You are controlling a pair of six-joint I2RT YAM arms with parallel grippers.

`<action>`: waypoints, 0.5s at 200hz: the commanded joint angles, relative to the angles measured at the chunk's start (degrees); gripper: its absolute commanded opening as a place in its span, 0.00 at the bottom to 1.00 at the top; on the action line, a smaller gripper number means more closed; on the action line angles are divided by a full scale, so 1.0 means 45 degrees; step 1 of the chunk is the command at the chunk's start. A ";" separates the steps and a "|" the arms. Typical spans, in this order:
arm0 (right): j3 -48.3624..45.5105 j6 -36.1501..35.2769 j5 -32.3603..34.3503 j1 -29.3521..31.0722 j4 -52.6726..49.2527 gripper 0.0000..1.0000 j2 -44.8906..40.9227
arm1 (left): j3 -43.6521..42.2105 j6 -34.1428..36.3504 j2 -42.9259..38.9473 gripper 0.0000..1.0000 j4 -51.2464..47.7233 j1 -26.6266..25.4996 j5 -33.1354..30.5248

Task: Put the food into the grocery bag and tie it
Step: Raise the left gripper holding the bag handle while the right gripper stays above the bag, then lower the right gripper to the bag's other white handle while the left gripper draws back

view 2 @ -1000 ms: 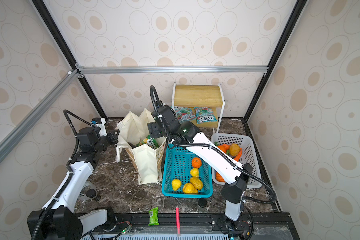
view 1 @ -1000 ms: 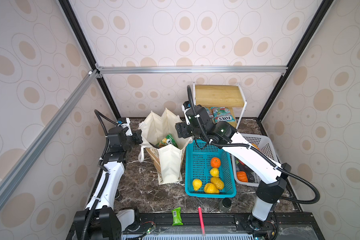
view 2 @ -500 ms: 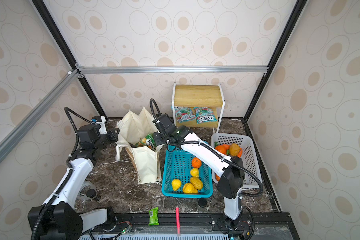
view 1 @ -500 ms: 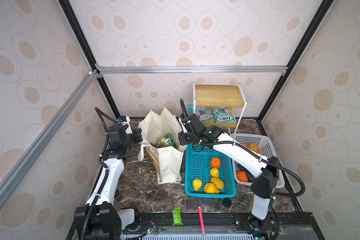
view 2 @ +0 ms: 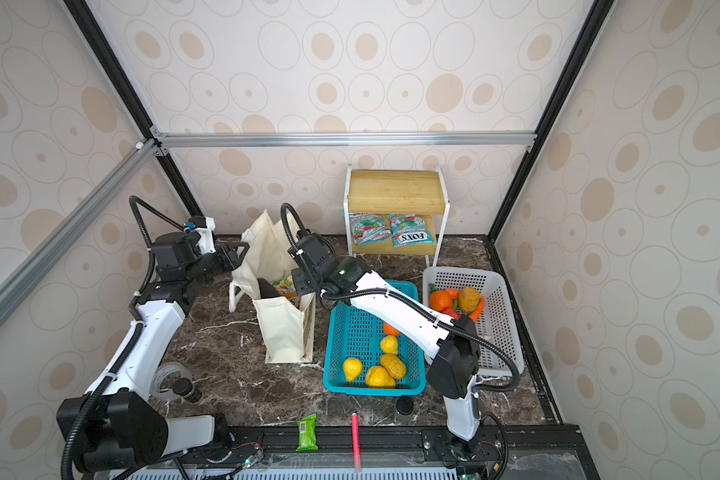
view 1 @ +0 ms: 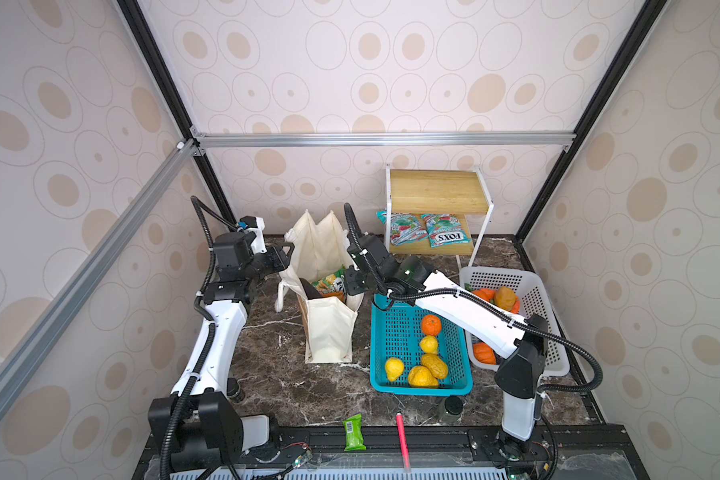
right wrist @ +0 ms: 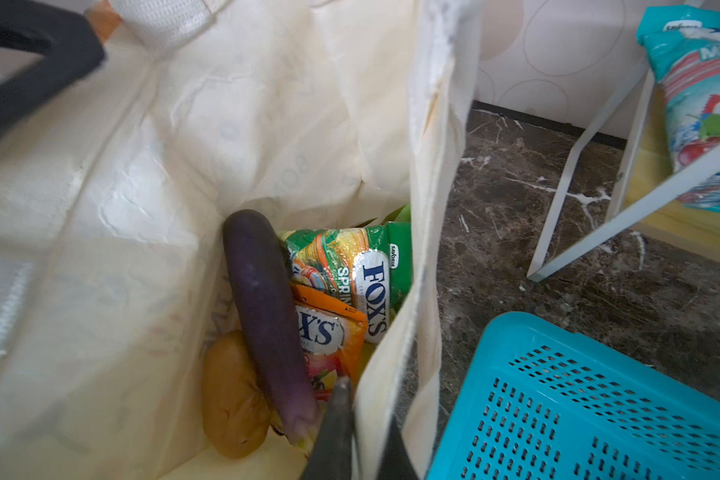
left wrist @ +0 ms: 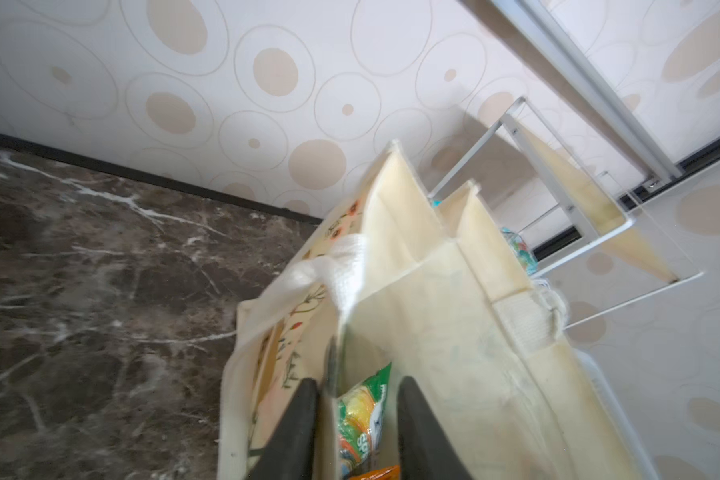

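Observation:
The grocery bag [view 1: 329,328] [view 2: 281,328] stands open, a tall cream tote. Inside lie a purple eggplant [right wrist: 262,311], a green Fox's packet [right wrist: 350,266] [left wrist: 362,411], an orange Fox's packet [right wrist: 329,340] and a tan lumpy item [right wrist: 229,395]. My left gripper [view 1: 285,257] [left wrist: 358,415] is open at the bag's left rim [left wrist: 333,365], with the wall between its fingers. My right gripper [view 1: 352,286] [right wrist: 362,436] is shut on the bag's right wall [right wrist: 391,353], one finger inside and one outside.
A blue basket [view 1: 395,332] of yellow and orange fruit sits right of the bag, with a white basket [view 1: 495,272] of produce beyond it. A shelf [view 1: 433,191] at the back holds teal packets [view 1: 425,232]. A green bar [view 1: 353,432], red pen [view 1: 402,436] and jar [view 1: 452,405] lie near the front edge.
My right gripper came down from above the bag to its right wall and shut on it. The left gripper's jaws opened at the left rim.

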 commanded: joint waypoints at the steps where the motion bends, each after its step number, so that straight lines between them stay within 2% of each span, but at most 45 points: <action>1: -0.0602 0.0348 0.0727 -0.0051 0.0396 0.00 -0.0351 | 0.1365 -0.0223 -0.0355 0.72 0.0755 -0.0009 -0.0066; 7: -0.0791 0.0457 0.0744 -0.0095 0.0426 0.00 -0.0417 | 0.1520 -0.0318 -0.0406 0.96 0.0709 0.0009 -0.0194; 10: -0.0871 0.0499 0.0738 -0.0114 0.0442 0.00 -0.0450 | 0.1575 -0.0375 -0.0431 0.99 0.0712 0.0034 -0.0253; 24: -0.1206 0.0666 0.0709 -0.0187 0.0565 0.00 -0.0574 | 0.1716 -0.0786 -0.0700 0.99 0.0829 0.0137 -0.0611; 37: -0.1348 0.0669 0.0669 -0.0252 0.0628 0.00 -0.0635 | 0.1500 -0.1785 -0.1203 0.99 0.1078 0.0326 -0.1029; 54: -0.1333 0.0649 0.0767 -0.0274 0.0483 0.00 -0.0662 | 0.0976 -0.3240 -0.2129 0.99 0.1188 0.0559 -0.2275; 72: -0.1477 0.0705 0.0751 -0.0340 0.0485 0.00 -0.0704 | 0.0766 -0.5126 -0.2904 0.99 0.0005 0.0790 -0.3549; 100: -0.1716 0.0755 0.0809 -0.0350 0.0602 0.00 -0.0928 | -0.0251 -0.8131 -0.4099 0.99 -0.1971 0.0958 -0.4228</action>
